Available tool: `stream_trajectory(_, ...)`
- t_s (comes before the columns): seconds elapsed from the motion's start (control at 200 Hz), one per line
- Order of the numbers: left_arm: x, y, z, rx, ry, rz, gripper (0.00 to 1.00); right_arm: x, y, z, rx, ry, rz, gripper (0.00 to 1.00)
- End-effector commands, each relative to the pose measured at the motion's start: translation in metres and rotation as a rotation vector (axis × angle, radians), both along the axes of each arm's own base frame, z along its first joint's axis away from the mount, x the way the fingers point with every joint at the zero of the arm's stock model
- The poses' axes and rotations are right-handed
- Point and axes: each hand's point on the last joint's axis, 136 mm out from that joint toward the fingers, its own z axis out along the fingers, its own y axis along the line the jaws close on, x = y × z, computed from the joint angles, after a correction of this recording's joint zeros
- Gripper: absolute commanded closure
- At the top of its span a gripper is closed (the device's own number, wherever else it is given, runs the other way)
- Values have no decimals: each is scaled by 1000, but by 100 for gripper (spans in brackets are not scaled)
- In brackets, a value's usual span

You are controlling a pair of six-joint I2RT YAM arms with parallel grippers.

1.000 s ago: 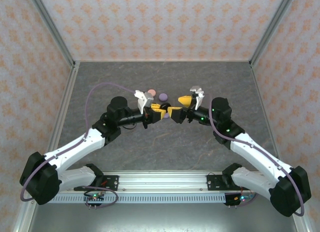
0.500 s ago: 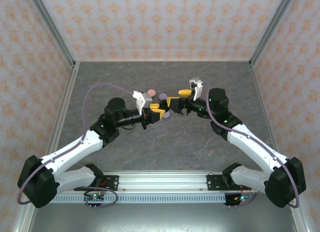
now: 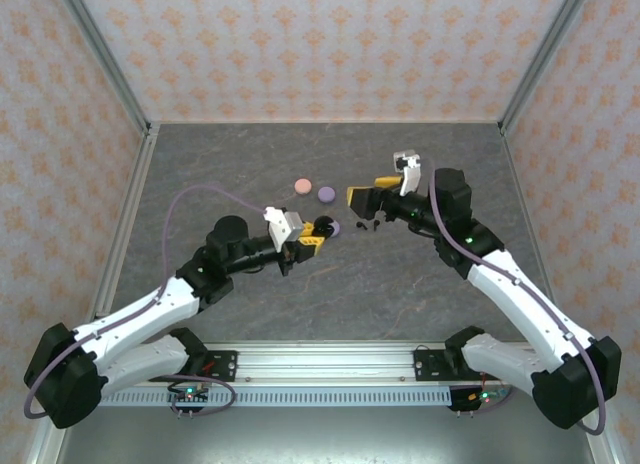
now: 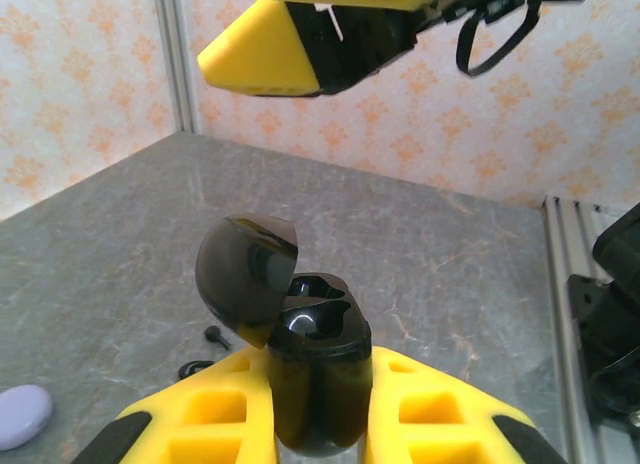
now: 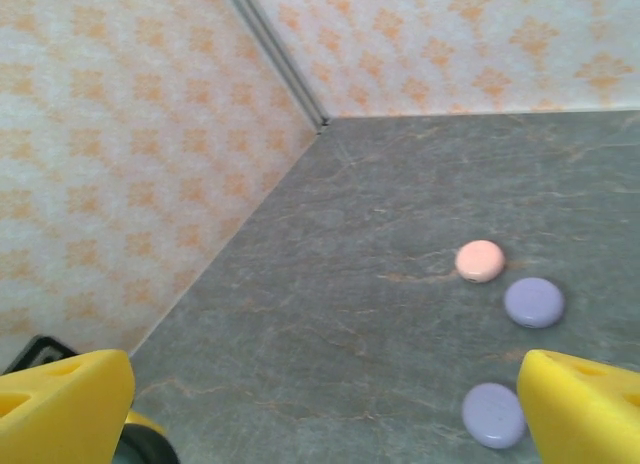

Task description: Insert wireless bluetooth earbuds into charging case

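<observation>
My left gripper [image 4: 312,372] is shut on a black charging case [image 4: 318,356] held upright, its domed lid [image 4: 245,274] hinged open over two dark wells. In the top view the left gripper [image 3: 312,234] hangs over the table's middle. Two tiny black earbuds [image 4: 213,334] lie on the table just past the case, small dark specks [image 3: 360,224] in the top view. My right gripper [image 3: 368,194] hovers open above and beyond them, with nothing between its yellow fingers [image 5: 585,409]. In the left wrist view the right gripper [image 4: 300,44] hangs overhead.
A pink puck [image 3: 300,186] and a lilac puck [image 3: 326,194] sit at the back of the grey table [image 3: 250,154]. A second lilac puck [image 3: 336,227] lies beside my left gripper. The right wrist view shows the three pucks: pink puck [image 5: 480,261], lilac puck [image 5: 533,302], nearer lilac puck [image 5: 493,415]. Patterned walls enclose the table.
The two grippers met at the table's middle and have drawn apart. My left gripper pulled back toward its base with the case. My right gripper swung right and back, still open.
</observation>
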Motion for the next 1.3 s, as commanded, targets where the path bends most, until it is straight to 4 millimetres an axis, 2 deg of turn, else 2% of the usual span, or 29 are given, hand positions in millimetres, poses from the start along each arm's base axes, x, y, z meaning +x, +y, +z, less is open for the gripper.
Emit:
stream_trajectory(0.0,-2,4,12,12,-132,20,100,8,-23,-52,-180,173,-123,4)
stream_trajectory(0.095,-11,3,12,33,-170,-9,100,18,-40,-91,-309,305,-217,11)
stream_trajectory(0.175,-18,1,10,58,-188,-38,100,25,-41,-120,-381,399,-231,18)
stream_trajectory(0.25,-22,1,9,72,-197,-52,100,32,-35,-134,-391,443,-223,21)
stream_trajectory(0.335,-24,2,10,74,-213,-47,100,43,-40,-151,-426,483,-271,22)
stream_trajectory(0.445,-26,4,12,68,-234,-34,100,56,-48,-175,-477,551,-302,29)
stream_trajectory(0.55,-28,5,14,61,-247,-30,100,66,-44,-195,-514,607,-283,36)
stream_trajectory(0.716,-28,7,16,57,-262,-22,100,78,-34,-216,-546,671,-254,46)
stream_trajectory(0.846,-29,9,16,60,-266,-14,100,85,-27,-224,-573,688,-230,53)
stream_trajectory(0.991,-29,9,14,65,-260,-16,100,84,-21,-237,-718,689,-192,53)
stream_trajectory(1.291,-29,10,13,69,-254,-13,100,89,-12,-262,-819,697,-161,54)
